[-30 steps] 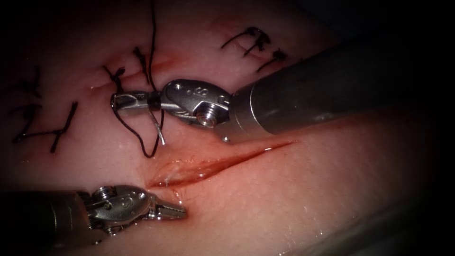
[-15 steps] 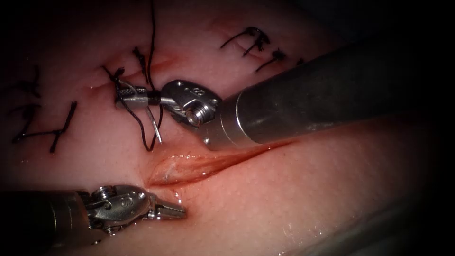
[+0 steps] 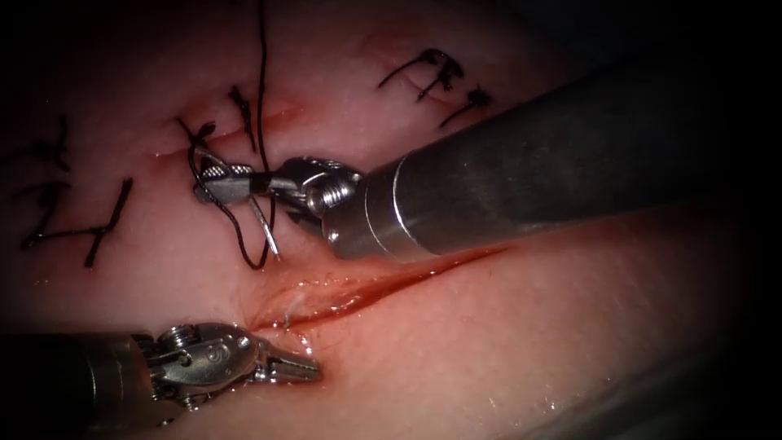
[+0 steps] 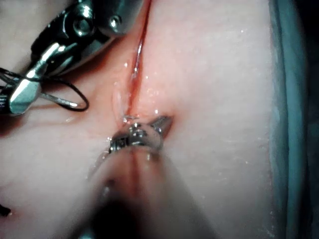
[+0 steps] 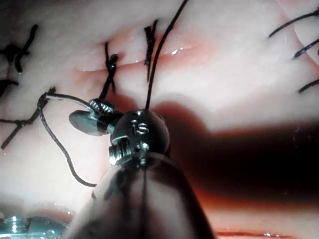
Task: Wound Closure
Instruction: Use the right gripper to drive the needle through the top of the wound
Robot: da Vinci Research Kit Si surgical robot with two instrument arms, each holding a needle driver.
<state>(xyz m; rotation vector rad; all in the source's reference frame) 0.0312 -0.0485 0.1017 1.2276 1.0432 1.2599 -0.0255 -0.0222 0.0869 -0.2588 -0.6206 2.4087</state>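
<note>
- The right tool reaches in from the right above the open cut, its jaws pinched on the needle near its thread end, the silver shaft hanging down from the jaws toward the cut.
- The needle lies free above the tissue, not in it; its tip points down, just short of the cut's left end.
- The dark thread runs up out of view from the jaws, and a loop of it sags beneath them, beside the needle.
- The right tool's thick shaft lies across the upper edge of the cut and hides the tissue behind it.
- The left tool rests below the cut's left end, jaws pressed together, holding nothing.
- Finished stitches with short cut ends cross an older closed line above the right tool; more knots sit further right, and others to the far left.
- Moist red tissue shows in the open cut.
</note>
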